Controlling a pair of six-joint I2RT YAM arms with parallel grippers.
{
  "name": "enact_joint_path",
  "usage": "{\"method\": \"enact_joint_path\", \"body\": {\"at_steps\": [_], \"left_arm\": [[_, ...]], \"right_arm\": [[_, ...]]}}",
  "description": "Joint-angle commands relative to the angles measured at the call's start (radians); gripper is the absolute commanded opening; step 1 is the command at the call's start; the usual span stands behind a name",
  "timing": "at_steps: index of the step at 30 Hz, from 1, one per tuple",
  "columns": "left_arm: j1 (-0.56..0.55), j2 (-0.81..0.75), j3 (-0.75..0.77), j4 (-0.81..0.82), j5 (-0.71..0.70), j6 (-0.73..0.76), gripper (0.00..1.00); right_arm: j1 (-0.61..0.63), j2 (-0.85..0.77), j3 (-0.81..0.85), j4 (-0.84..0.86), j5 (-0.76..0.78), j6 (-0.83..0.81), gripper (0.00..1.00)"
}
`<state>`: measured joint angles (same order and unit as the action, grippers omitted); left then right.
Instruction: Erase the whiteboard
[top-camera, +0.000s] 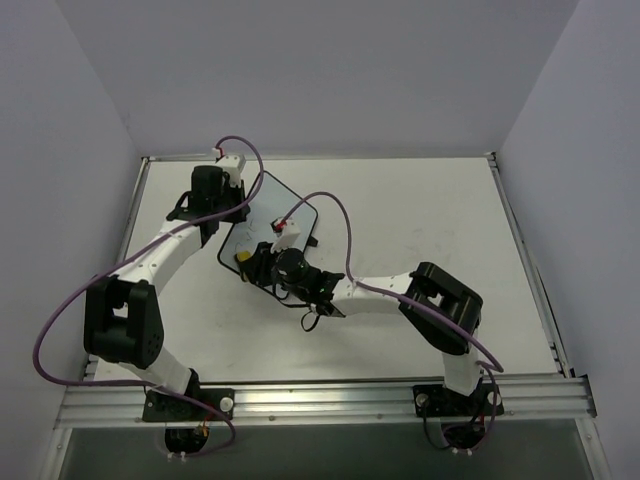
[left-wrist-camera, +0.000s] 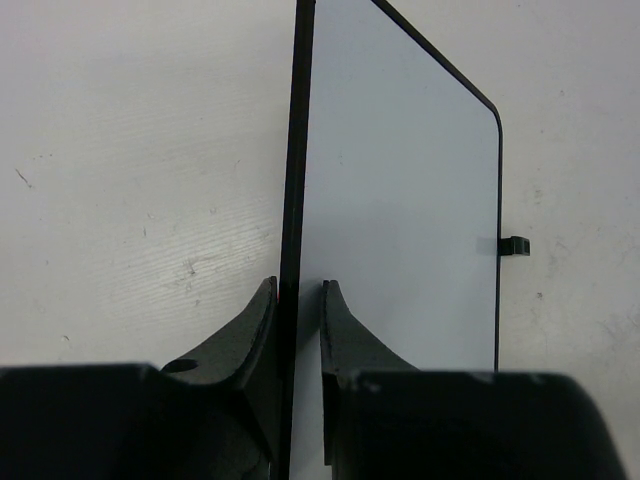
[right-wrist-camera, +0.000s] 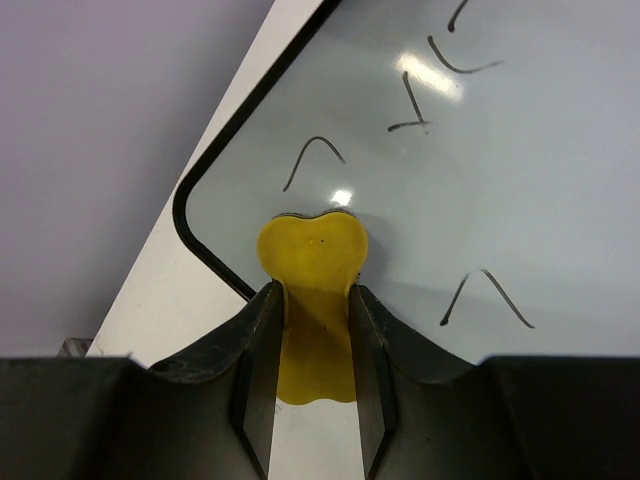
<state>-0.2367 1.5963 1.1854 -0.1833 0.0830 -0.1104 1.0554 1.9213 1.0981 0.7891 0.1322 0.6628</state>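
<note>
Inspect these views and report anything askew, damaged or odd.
The whiteboard lies skewed to the table edges, its rim pinched by the left gripper. The yellow eraser in the right gripper bulges as if squeezed. Nothing looks spilled or broken.

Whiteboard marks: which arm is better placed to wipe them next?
Right. The right gripper holds the yellow eraser against the whiteboard, beside the dark strokes; the left gripper is busy clamping the board's edge.

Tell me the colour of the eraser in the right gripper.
Yellow. The eraser, clamped in the right gripper, shows best in the right wrist view.
</note>
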Motion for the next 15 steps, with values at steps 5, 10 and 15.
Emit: {"method": "enact_joint_path", "body": {"at_steps": [5, 10, 15], "left_arm": [[-0.044, -0.013, -0.020, -0.059, -0.003, 0.021, 0.02], [-0.044, -0.016, -0.018, -0.059, -0.003, 0.023, 0.02], [-0.044, -0.018, -0.018, -0.059, -0.003, 0.023, 0.02]], "right_arm": [[-0.049, 0.054, -0.142, -0.068, -0.019, 0.058, 0.09], [-0.109, 0.081, -0.210, -0.028, -0.043, 0.080, 0.09], [-0.147, 0.085, -0.247, -0.028, -0.013, 0.083, 0.08]]}}
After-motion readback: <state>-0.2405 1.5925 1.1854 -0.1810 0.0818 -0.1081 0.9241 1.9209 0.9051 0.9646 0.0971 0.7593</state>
